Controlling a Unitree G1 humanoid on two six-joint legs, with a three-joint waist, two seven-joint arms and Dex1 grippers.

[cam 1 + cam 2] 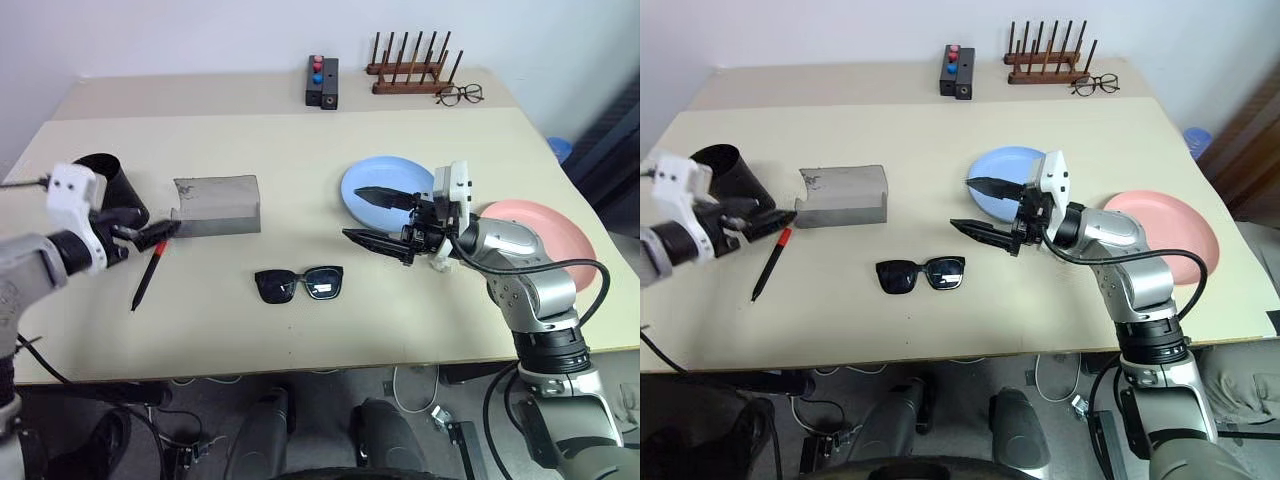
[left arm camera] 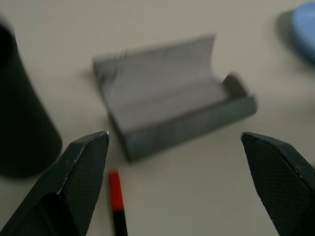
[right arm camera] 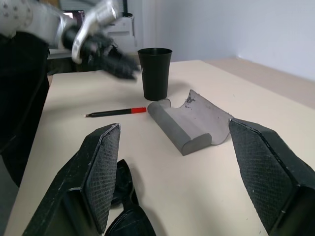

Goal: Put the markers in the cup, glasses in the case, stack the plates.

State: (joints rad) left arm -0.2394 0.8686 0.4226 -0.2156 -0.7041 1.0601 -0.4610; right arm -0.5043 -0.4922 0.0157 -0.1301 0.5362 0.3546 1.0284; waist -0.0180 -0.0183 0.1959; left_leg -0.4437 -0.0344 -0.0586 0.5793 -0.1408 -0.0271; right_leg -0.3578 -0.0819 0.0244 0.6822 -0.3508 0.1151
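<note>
A black marker with a red cap point(image 1: 147, 275) lies on the table, left of the black sunglasses point(image 1: 298, 284). The grey case point(image 1: 215, 205) lies open, its flap up, beside the tall black cup point(image 1: 110, 180) at the far left. My left gripper point(image 1: 155, 228) hovers open between cup and case, just above the marker's red end point(image 2: 114, 183). The light blue plate point(image 1: 385, 190) and the pink plate point(image 1: 545, 240) sit apart at the right. My right gripper point(image 1: 352, 213) is open and empty, pointing left over the blue plate's near edge.
At the back of the table stand a wooden peg rack point(image 1: 410, 65), thin clear spectacles point(image 1: 460, 95) and a small black box with coloured buttons point(image 1: 321, 82). The table's front edge runs just below the sunglasses.
</note>
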